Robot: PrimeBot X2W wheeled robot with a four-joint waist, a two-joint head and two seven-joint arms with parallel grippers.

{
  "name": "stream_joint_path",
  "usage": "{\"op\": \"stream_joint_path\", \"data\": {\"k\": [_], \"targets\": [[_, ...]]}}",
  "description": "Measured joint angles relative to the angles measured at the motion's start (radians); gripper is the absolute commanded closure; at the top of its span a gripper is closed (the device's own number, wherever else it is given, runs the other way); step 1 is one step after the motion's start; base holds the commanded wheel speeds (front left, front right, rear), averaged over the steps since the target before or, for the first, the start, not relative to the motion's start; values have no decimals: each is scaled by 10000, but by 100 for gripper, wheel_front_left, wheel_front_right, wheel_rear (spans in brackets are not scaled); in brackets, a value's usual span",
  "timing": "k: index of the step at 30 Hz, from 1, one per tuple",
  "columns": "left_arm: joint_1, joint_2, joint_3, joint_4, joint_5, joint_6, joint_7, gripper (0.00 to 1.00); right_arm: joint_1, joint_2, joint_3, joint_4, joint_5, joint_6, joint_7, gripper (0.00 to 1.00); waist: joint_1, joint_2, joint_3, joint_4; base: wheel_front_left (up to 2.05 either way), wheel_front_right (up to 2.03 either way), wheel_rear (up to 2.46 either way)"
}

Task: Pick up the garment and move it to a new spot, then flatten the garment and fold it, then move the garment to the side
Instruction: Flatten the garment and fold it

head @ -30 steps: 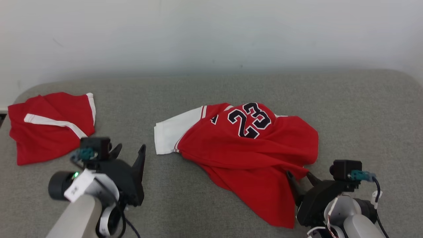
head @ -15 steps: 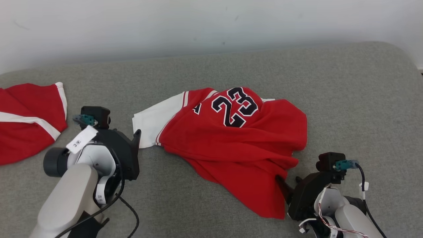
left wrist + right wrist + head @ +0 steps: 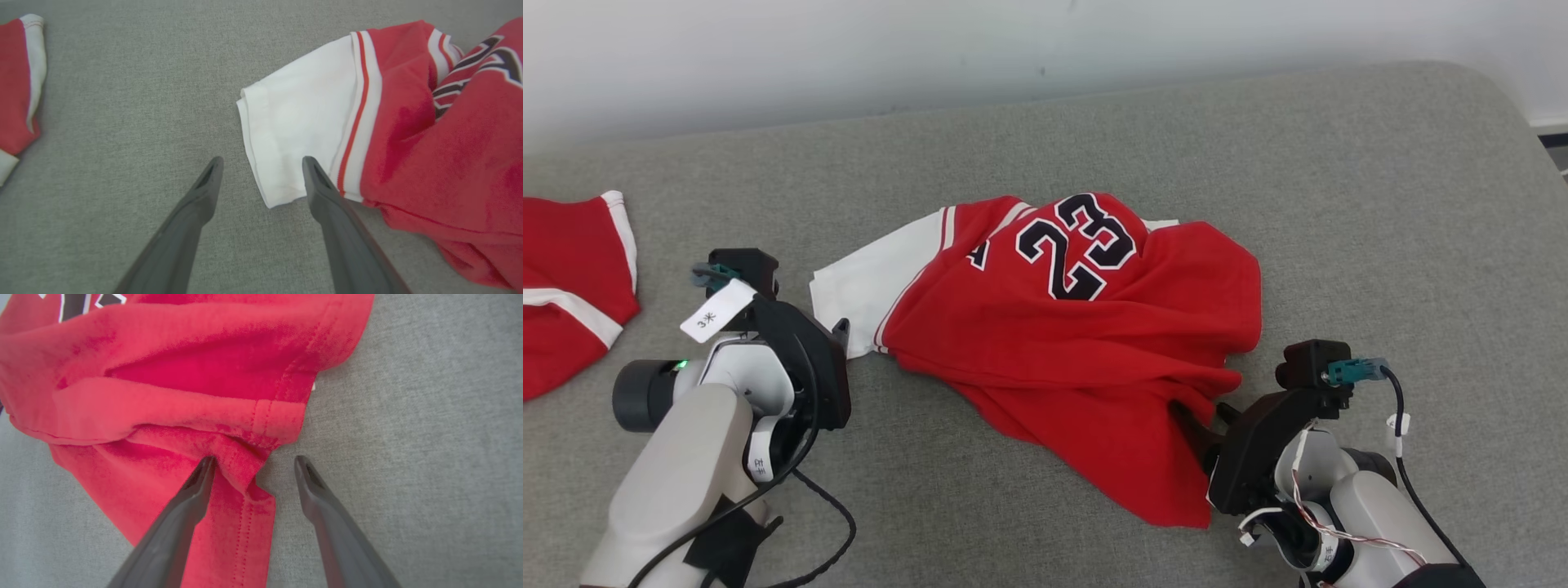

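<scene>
A rumpled red jersey [image 3: 1078, 343] with a black "23" and a white sleeve [image 3: 866, 278] lies mid-surface on the grey cushion. My left gripper [image 3: 837, 331] is open at the sleeve's lower corner; in the left wrist view its fingers straddle the white sleeve's [image 3: 294, 130] edge, the left gripper [image 3: 261, 163] holding nothing. My right gripper [image 3: 1205, 412] is open at the jersey's lower right hem; in the right wrist view the right gripper [image 3: 253, 459] brackets a folded red hem [image 3: 245, 465] of the jersey, unclosed.
A second red garment with white stripes [image 3: 568, 286] lies at the far left, also seen as the red and white garment [image 3: 20, 85] in the left wrist view. A pale wall [image 3: 1013, 49] bounds the back. The grey cushion [image 3: 1380, 204] curves off at the right.
The head camera has turned, shifting everything left and lower ground into view. Both grippers have drawn closer to the jersey, the left to the sleeve corner, the right to the hem.
</scene>
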Motion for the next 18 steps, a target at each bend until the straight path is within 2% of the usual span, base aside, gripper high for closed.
{"op": "stream_joint_path", "data": {"k": [7,10,12,14,18], "targets": [[-494,56,199,435,2,73,-8,0,-125,2,251,-280,370,-27,-19,0,0,0,286,-198,0,0,0],[-671,61,244,610,-6,73,-35,0,-222,2,533,-368,671,-73,-94,4,-1,0,340,-291,0,0,0],[-671,46,247,759,-17,73,-46,0,-306,-2,729,-428,955,-73,-146,2,-1,0,358,-343,0,0,0],[-671,52,263,865,-31,73,-54,0,-310,-4,974,-529,1273,-73,-194,5,-1,0,372,-394,0,0,0],[-689,88,382,1147,-42,75,-94,0,-327,0,1313,-752,1638,-73,-370,5,-1,0,402,-505,0,0,0]]}}
